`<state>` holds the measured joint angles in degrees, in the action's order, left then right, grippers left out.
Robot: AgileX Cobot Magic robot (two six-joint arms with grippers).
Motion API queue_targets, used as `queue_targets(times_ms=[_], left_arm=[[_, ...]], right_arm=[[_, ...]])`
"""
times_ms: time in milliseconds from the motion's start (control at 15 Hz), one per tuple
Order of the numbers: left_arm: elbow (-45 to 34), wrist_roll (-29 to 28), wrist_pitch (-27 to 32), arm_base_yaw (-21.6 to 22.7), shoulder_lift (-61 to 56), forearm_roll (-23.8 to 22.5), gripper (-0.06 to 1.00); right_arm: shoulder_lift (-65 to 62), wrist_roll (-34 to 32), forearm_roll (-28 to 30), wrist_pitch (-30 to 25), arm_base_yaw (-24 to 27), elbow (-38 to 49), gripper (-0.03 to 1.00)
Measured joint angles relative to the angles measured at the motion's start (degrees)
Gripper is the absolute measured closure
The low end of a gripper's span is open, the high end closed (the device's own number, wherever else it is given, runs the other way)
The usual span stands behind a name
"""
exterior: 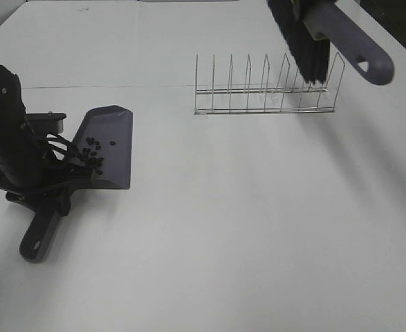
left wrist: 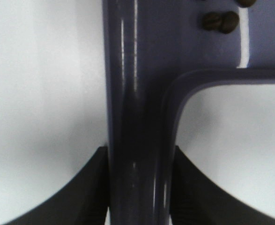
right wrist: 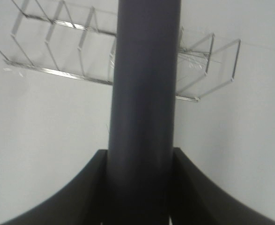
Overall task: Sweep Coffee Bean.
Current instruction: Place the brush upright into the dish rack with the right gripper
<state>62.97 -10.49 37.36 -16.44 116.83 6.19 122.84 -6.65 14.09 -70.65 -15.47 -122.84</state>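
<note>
Loosely bunched, the coffee bean (exterior: 90, 155) shows as a scatter of tiny dark brown-black ovals, all lying inside the dustpan (exterior: 114, 138) at about 9 o'clock on the desk (exterior: 244, 228). Most crowd toward the handle end, and a few strays sit further up the pan floor. The left wrist view catches two of them touching side by side on the pan.

The dustpan is smooth grey-violet plastic with a slight gloss. It has a flat floor, raised side walls and a rounded handle running out toward 7 o'clock. The left gripper (left wrist: 139, 157) is closed tight on that handle, dark fingers (left wrist: 92, 192) pressed against both sides.

At about 1 o'clock stands a thin, shiny wire rack (exterior: 265, 90) of upright loops. Above its right end hangs the brush (exterior: 348, 43), black bristles pointing down and a grey-violet handle with a hanging hole at its tip. Whether the bristles touch the wires cannot be told. The right gripper (right wrist: 142, 159) is clamped round the handle's round shaft.

A broad run of matte white desk lies between pan and rack, and on toward 3 and 5 o'clock.
</note>
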Motion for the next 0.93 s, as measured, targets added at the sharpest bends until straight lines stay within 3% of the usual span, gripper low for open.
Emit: queue_targets(times_ms=[200, 467, 667, 933], left_arm=[[0.00, 0.00, 0.00, 0.00, 0.00, 0.00, 0.62], [0.00, 0.11, 0.06, 0.00, 0.00, 0.00, 0.62], [0.00, 0.17, 0.06, 0.00, 0.00, 0.00, 0.62], [0.00, 0.17, 0.06, 0.00, 0.00, 0.00, 0.62]], right_arm=[[-0.29, 0.11, -3.72, 0.00, 4.76, 9.34, 0.68], [-0.29, -0.06, -4.53, 0.06, 5.39, 18.11, 0.68], [-0.29, -0.86, -3.67, 0.57, 5.39, 19.94, 0.68], [1.26, -1.78, -1.38, 5.67, 5.56, 19.65, 0.68]])
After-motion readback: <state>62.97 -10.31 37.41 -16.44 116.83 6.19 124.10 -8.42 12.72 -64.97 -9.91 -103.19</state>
